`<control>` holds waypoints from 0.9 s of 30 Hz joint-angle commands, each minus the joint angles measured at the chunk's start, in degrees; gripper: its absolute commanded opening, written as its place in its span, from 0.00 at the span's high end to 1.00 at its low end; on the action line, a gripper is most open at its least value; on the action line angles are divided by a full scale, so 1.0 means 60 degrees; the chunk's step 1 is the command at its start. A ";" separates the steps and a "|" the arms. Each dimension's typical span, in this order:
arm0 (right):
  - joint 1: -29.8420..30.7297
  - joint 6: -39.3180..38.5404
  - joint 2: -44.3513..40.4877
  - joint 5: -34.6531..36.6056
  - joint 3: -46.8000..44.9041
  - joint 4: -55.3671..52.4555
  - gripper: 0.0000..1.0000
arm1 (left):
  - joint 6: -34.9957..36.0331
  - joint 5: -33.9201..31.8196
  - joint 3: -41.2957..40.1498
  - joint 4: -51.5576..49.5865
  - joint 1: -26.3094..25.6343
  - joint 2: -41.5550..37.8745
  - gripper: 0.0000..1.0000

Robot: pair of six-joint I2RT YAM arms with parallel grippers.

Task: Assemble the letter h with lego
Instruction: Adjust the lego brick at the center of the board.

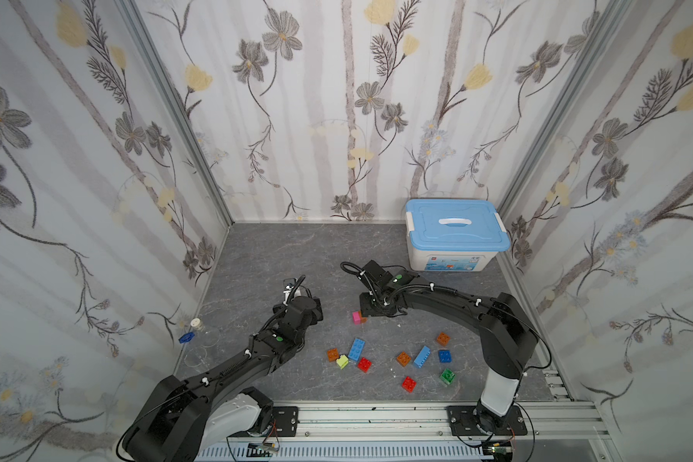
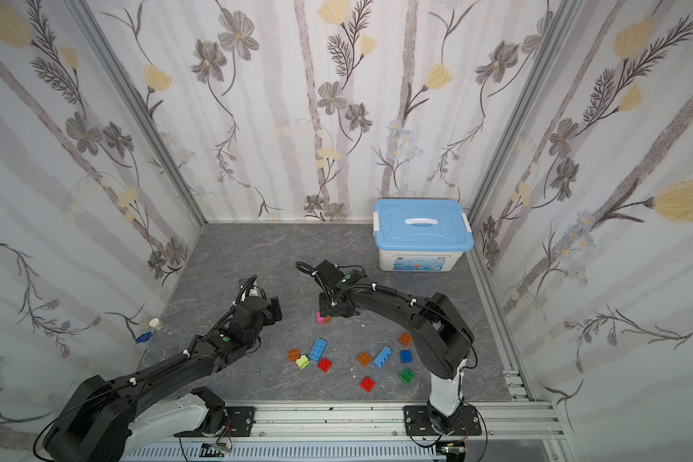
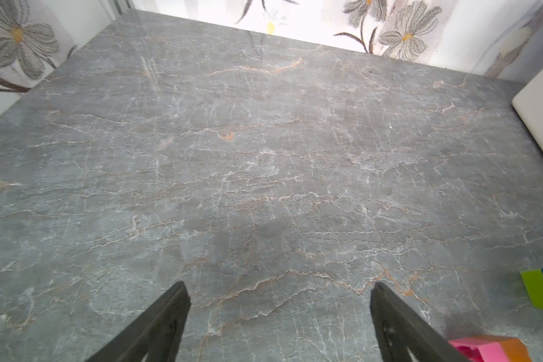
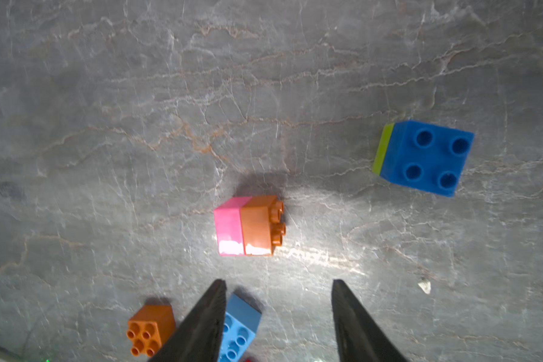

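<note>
**Lot:** lego [image 1: 356,349] for the letter h. The dial is set on the table [image 1: 281,256] as seen in a top view, with twelve at the back wall.

1. Pink-and-orange pair [image 4: 248,225]: two bricks joined, lying on its side near the dial's centre.
2. Blue-and-lime pair [image 4: 423,156]: joined, well apart from item 1. It is hidden under the right arm in both top views, probably between two and three o'clock of item 1.
3. Loose bricks [image 1: 403,359]: ten singles scattered from four round to seven o'clock, two of them long and light blue. None are joined.
4. Right gripper [image 4: 278,282]: jaws parted with nothing between them, hanging over the table near item 1.
5. Left gripper [image 3: 279,285]: spread wide and empty, over bare table at about ten o'clock of item 1.
6. Storage box [image 1: 453,236]: lid on, between one and two o'clock.

**Assessment:** two small sub-stacks are made. No upright, bridge or second leg is recognisable, so most of the letter appears left to build.
</note>
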 commanded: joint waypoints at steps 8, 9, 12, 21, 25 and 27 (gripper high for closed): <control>0.0168 0.0205 0.1341 0.0320 0.1162 -0.0761 0.07 | -0.0778 0.0348 -0.0365 -0.0260 0.0745 -0.0584 0.00; 0.0161 0.0091 0.1475 0.0202 0.1192 -0.0735 0.09 | -0.0810 0.0485 -0.0347 -0.0322 0.0810 -0.0602 0.00; 0.0181 -0.0346 0.1826 0.0004 0.1417 -0.0780 0.12 | -0.0952 0.0830 -0.0372 -0.0330 0.0960 -0.0678 0.00; 0.0169 -0.1339 0.2513 0.0006 0.1869 -0.1046 0.28 | -0.1386 0.2105 0.0183 -0.1049 0.1137 -0.0752 0.00; 0.0172 -0.1644 0.2621 -0.0153 0.1854 -0.0963 0.38 | -0.1833 0.2605 0.0857 -0.2054 0.1152 -0.0941 0.00; 0.0510 -0.1794 0.2597 -0.0018 0.1854 -0.0962 0.43 | -0.2132 0.2883 0.0952 -0.2196 0.1191 -0.1076 0.00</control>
